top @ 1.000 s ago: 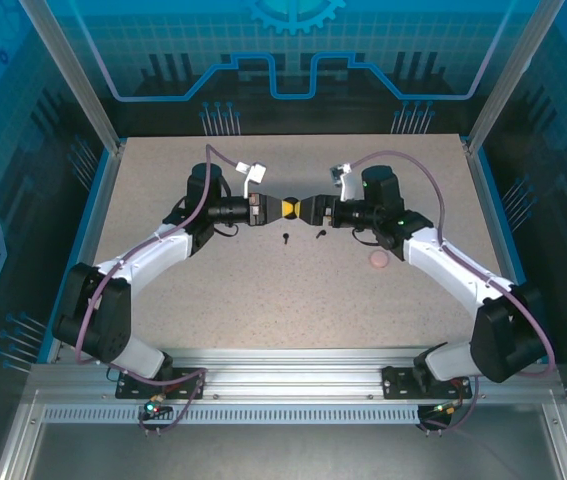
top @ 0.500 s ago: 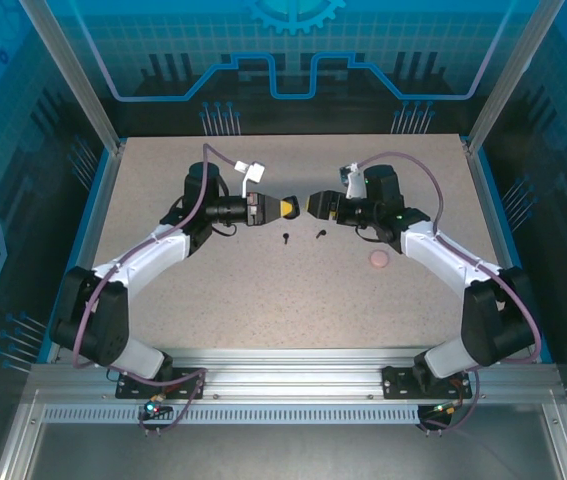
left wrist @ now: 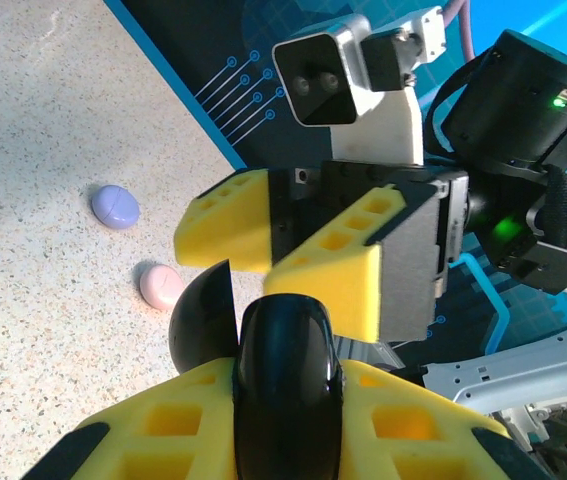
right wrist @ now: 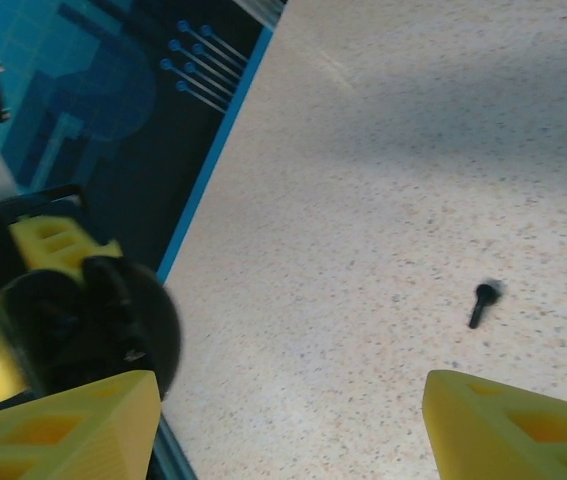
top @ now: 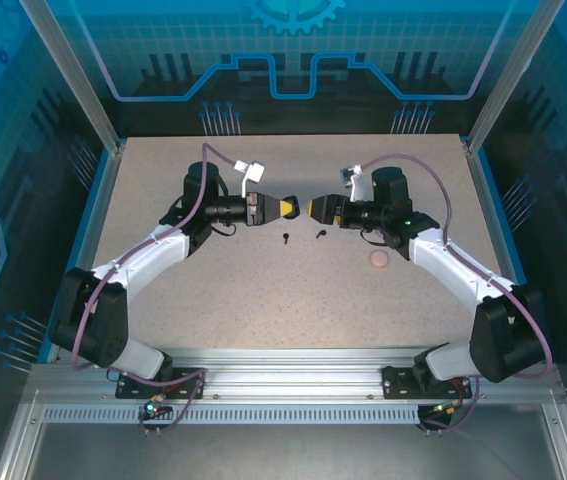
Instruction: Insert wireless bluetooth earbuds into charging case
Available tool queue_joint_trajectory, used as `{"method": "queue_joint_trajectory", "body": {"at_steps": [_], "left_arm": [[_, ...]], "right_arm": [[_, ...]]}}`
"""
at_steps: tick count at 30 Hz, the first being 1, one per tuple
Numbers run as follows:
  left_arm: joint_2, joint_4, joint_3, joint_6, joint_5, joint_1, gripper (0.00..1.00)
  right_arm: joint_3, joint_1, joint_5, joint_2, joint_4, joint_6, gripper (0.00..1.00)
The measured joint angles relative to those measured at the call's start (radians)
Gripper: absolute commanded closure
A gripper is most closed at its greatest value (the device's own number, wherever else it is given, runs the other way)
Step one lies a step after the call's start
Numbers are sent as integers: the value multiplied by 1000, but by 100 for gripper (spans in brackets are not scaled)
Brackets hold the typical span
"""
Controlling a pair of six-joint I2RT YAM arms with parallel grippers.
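My left gripper (left wrist: pixel 288 378) is shut on a glossy black charging case (left wrist: pixel 288 370), held edge-on above the table, with its lid (left wrist: pixel 203 320) swung open. In the top view the left gripper (top: pixel 285 207) faces my right gripper (top: pixel 313 209) across a small gap. The right gripper (right wrist: pixel 291 392) is open with nothing between its yellow fingers (right wrist: pixel 73 430); the black case (right wrist: pixel 88 325) sits off to its left. Two black earbuds (top: pixel 288 238) (top: pixel 320 234) lie on the table just below the grippers. One black earbud (right wrist: pixel 481 303) shows in the right wrist view.
A pale pink round case (top: pixel 378 260) lies on the speckled table (top: pixel 263 290) beside the right forearm. The left wrist view shows that pink case (left wrist: pixel 160 285) and a lilac case (left wrist: pixel 115 207) beyond it. Blue-edged walls (top: pixel 103 190) bound the table.
The right gripper has drawn back a little to the right, away from the black case, and its jaws have narrowed somewhat. The left gripper has stayed in place, holding the case.
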State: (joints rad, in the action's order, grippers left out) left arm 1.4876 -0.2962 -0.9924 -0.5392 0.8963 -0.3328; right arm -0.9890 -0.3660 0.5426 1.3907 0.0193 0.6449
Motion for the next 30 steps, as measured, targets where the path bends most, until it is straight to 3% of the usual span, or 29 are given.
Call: {"method": "queue_joint_trajectory", "body": {"at_steps": [19, 30], "left_arm": [[0, 0, -11, 0, 3, 0, 100], [2, 0, -13, -1, 17, -3, 100]], "right_arm": [[-41, -41, 45, 50, -6, -3, 40], [-73, -55, 50, 82, -6, -10, 57]]}}
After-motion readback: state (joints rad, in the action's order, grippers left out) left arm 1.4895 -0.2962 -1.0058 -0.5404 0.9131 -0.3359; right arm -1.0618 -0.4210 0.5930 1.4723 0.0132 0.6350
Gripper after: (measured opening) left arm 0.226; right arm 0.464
